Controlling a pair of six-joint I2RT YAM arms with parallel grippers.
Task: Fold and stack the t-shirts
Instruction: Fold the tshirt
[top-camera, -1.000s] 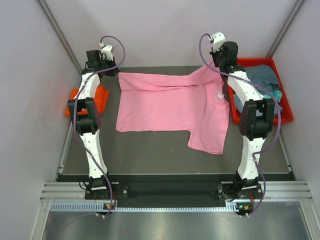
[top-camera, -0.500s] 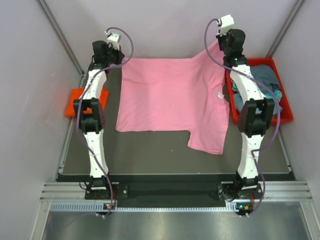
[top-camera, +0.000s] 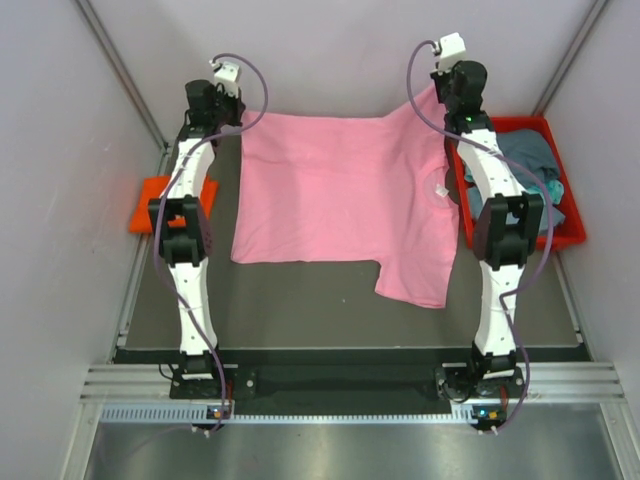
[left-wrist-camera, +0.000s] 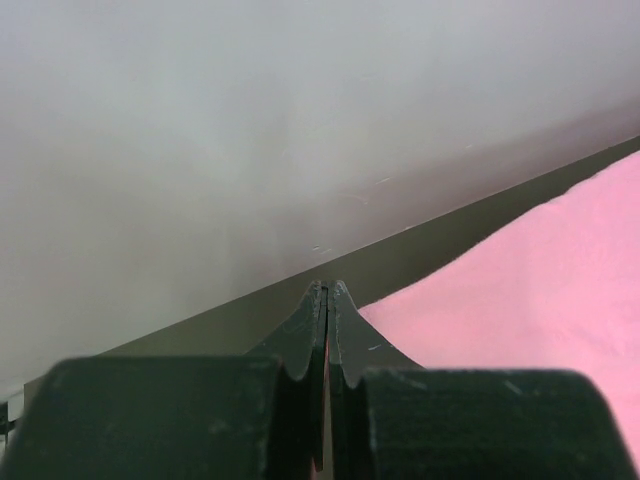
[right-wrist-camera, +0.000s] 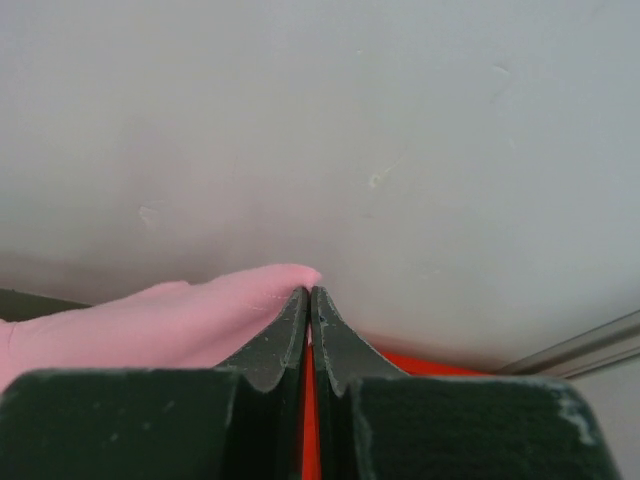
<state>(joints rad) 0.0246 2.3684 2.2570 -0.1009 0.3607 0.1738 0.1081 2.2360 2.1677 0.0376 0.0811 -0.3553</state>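
Observation:
A light pink t-shirt (top-camera: 340, 190) lies spread over the dark table, one sleeve reaching toward the near right. Its far edge is stretched taut between my two grippers near the back wall. My left gripper (top-camera: 238, 120) is shut on the far left corner; in the left wrist view its jaws (left-wrist-camera: 327, 287) are pressed together with pink cloth (left-wrist-camera: 540, 290) beside them. My right gripper (top-camera: 440, 98) is shut on the far right corner, and pink fabric (right-wrist-camera: 150, 320) bulges at its tips (right-wrist-camera: 308, 292). A bright orange t-shirt (top-camera: 150, 200) lies at the table's left edge.
A red tray (top-camera: 570, 235) stands at the right and holds a grey-blue t-shirt (top-camera: 525, 150) and a teal one (top-camera: 552, 186). The grey back wall (left-wrist-camera: 300, 120) is close in front of both grippers. Side walls close in the table on the left and right.
Both grippers have moved toward the back wall with the shirt's far edge, pulling it out straight and flat. Over the last half second almost nothing has moved.

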